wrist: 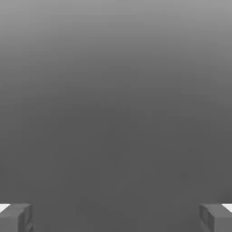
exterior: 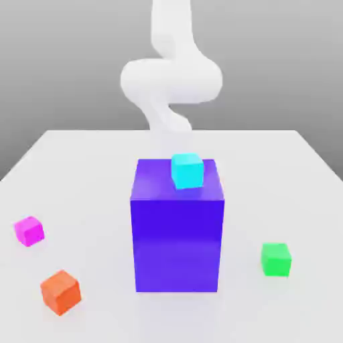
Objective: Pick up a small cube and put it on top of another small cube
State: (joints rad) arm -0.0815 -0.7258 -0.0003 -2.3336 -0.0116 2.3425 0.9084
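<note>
Orange cube (exterior: 60, 292) sits nearest. Left of the blue block (exterior: 177, 228), the magenta cube (exterior: 29, 230) rests flat, angled, open counter (exterior: 100, 167) around; green cube (exterior: 276, 259) right. Fingers (wrist: 16, 217) spread wide, empty.

Sim scene — blank grey bkgd, flat-colour cubes

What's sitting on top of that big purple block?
A small cyan cube rests on the purple block, near its top's middle. Whatever lies on the table directly behind the block is hidden.
</note>
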